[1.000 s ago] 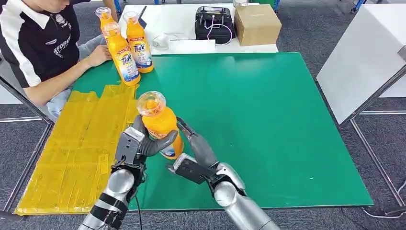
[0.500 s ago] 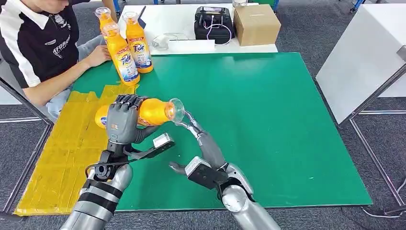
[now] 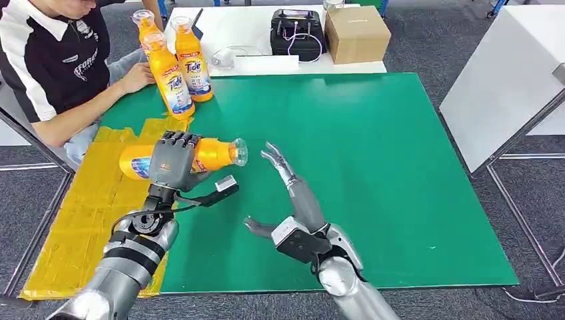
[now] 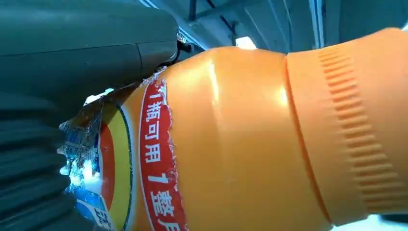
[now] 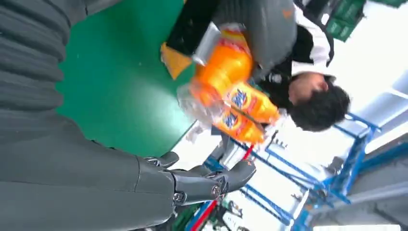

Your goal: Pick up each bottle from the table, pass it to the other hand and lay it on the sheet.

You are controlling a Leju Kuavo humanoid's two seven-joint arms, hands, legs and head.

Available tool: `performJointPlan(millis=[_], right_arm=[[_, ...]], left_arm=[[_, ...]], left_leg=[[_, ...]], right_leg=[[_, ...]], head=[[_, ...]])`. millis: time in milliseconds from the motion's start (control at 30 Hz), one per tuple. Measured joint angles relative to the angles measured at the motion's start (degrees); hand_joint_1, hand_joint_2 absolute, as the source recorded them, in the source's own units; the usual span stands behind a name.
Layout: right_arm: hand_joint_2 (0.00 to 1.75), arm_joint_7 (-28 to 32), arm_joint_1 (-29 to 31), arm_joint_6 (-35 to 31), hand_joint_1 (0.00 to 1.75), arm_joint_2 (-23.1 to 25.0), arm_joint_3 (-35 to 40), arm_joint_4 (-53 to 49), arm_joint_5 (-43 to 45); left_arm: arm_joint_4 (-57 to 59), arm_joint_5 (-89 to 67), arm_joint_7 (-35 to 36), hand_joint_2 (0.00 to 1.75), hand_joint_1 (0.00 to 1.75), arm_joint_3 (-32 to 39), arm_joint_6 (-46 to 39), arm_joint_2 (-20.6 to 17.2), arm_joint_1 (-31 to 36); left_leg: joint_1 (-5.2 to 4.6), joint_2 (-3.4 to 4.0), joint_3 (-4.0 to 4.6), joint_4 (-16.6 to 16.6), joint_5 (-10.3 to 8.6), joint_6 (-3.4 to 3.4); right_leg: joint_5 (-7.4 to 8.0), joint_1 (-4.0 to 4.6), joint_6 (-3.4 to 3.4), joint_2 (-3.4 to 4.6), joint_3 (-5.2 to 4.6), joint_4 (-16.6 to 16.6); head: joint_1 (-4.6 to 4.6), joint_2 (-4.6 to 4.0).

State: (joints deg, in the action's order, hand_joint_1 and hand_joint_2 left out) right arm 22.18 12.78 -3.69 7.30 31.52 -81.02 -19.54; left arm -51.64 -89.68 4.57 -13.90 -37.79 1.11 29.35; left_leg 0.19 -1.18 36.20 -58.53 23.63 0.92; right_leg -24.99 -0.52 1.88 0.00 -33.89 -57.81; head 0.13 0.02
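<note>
Left robot hand grips one orange bottle sideways over the sheet's edge.

The bottle [image 3: 200, 155] lies level in the left robot hand [image 3: 172, 160], whose fingers hide its middle and most of the label; its clear cap points toward the right robot hand [image 3: 293, 200], which hangs released, fingers spread, above the green desk [image 3: 400, 167]. Three more bottles [image 3: 180, 67] stand by the yellow sheet [image 3: 100, 213], the rearmost mostly hidden. A seated person [image 3: 53, 60] is cut off at the frame's edge.
</note>
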Motion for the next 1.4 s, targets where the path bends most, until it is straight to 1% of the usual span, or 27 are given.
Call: performJointPlan(millis=[300,367,467,633,900,1400], right_arm=[[1.75,0.0,-0.7,0.0,0.0,-0.5,-0.8,-2.1,0.0],[1.75,-0.1,-0.9,0.0,0.0,-0.7,-1.0,-2.6,0.0],[1.75,-0.5,-1.5,0.0,0.0,-0.8,-1.4,-3.9,-0.5],[1.75,-1.2,-2.1,0.0,0.0,-0.8,-1.7,-5.6,-1.3],[1.75,-1.4,-2.4,0.0,0.0,-0.9,-2.3,-7.2,-1.9],[1.75,-1.6,-2.7,0.5,0.0,-0.9,-2.5,-7.5,-2.1]], left_arm=[[5.2,-0.3,1.2,1.75,1.75,-2.0,1.8,-1.6,2.2],[6.0,-0.3,1.5,1.75,1.75,-2.2,4.4,-1.8,2.7],[8.2,-0.2,3.8,1.75,1.75,-2.9,8.7,-2.4,3.6],[12.1,-0.2,4.9,1.75,1.75,-3.3,12.8,-2.9,5.3],[16.1,1.7,1.0,1.75,1.75,-3.3,17.2,-3.0,6.5],[18.0,1.7,0.8,1.75,1.75,-3.3,18.6,-3.0,7.4]], left_leg=[[0.0,-0.01,0.05,0.0,0.01,-0.01],[0.0,-0.02,0.05,0.0,0.01,-0.01],[0.0,0.0,0.04,0.0,0.01,-0.01],[0.0,-0.03,0.04,0.0,-0.01,-0.01],[0.0,-0.01,0.06,0.0,0.0,-0.01],[0.0,-0.01,0.05,0.0,0.0,-0.01]], right_leg=[[-0.01,-0.01,0.01,0.0,-0.04,0.0],[-0.01,-0.01,0.01,-0.01,-0.03,0.0],[0.0,-0.01,0.01,0.0,-0.03,0.0],[0.0,0.0,0.0,-0.01,-0.03,0.0],[-0.01,-0.01,0.01,0.0,-0.04,0.0],[-0.01,-0.01,0.01,0.0,-0.04,0.0]], head=[[0.02,0.0],[0.02,0.0],[0.02,0.0],[0.02,0.0],[0.02,0.0],[0.02,0.0]])
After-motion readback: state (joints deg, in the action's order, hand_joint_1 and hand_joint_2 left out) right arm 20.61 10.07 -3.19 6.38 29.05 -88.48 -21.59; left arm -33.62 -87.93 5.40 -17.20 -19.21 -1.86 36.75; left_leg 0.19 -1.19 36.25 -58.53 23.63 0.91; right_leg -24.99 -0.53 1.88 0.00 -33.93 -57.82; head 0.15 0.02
